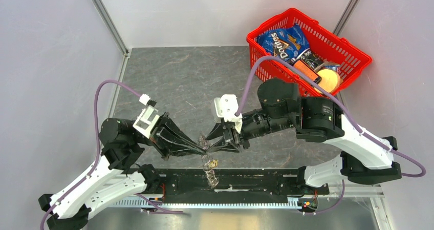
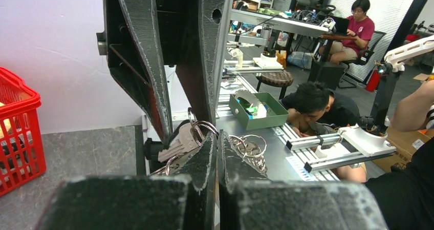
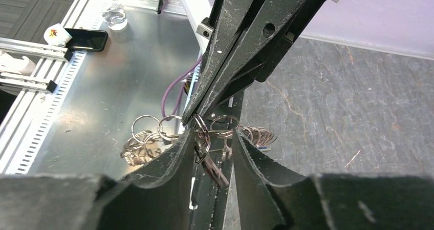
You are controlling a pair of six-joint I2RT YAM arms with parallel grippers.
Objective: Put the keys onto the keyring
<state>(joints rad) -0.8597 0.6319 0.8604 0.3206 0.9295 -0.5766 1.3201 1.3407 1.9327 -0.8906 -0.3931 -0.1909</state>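
Note:
The keyring is a bunch of linked silver split rings [image 3: 146, 135]. Part of it dangles over the table's front edge [image 1: 210, 169]. My left gripper [image 1: 203, 147] is shut on one ring of the bunch, seen at its tips in the left wrist view [image 2: 217, 133]. My right gripper [image 1: 215, 141] faces it tip to tip, with its jaws apart around a ring [image 3: 202, 138] and a hanging key [image 3: 217, 171]. A silver key [image 2: 176, 144] lies by the left fingertips. More rings [image 2: 252, 147] trail beside it. No key with a black or blue head shows clearly.
A red basket [image 1: 353, 50] holding snack bags stands at the back right; its side shows in the left wrist view [image 2: 20, 138]. A black rail [image 1: 256, 181] runs along the table's front edge, under the hanging rings. White walls close in the left, back and right.

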